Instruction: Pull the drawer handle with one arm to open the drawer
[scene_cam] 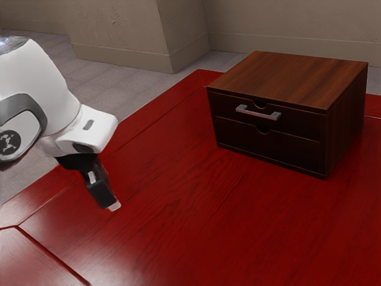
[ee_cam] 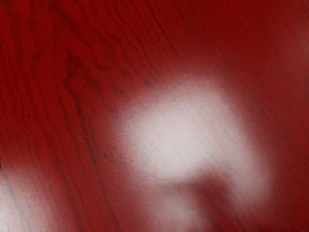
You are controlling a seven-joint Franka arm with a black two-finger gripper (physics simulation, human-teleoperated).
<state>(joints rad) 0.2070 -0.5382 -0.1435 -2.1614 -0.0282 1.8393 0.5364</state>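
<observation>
A dark wooden drawer box [scene_cam: 292, 107] stands on the red wooden table [scene_cam: 196, 202] toward the exterior view's right, with two drawer fronts facing me. The upper drawer [scene_cam: 268, 116] carries a grey metal bar handle [scene_cam: 258, 112] and sits flush with the box front. The lower drawer [scene_cam: 268, 143] also sits flush and shows just a finger notch. My gripper [scene_cam: 111, 204] hangs low over the table at the exterior view's left, far from the handle and pointing down with nothing in it. Under my hand the wrist view has red table grain [ee_cam: 72, 96] with a pale sheen.
A broad stretch of red tabletop lies between my gripper and the box. The table's edge [scene_cam: 36, 193] runs close behind my gripper on the exterior view's left. Beyond it are grey floor [scene_cam: 119, 77] and beige walls.
</observation>
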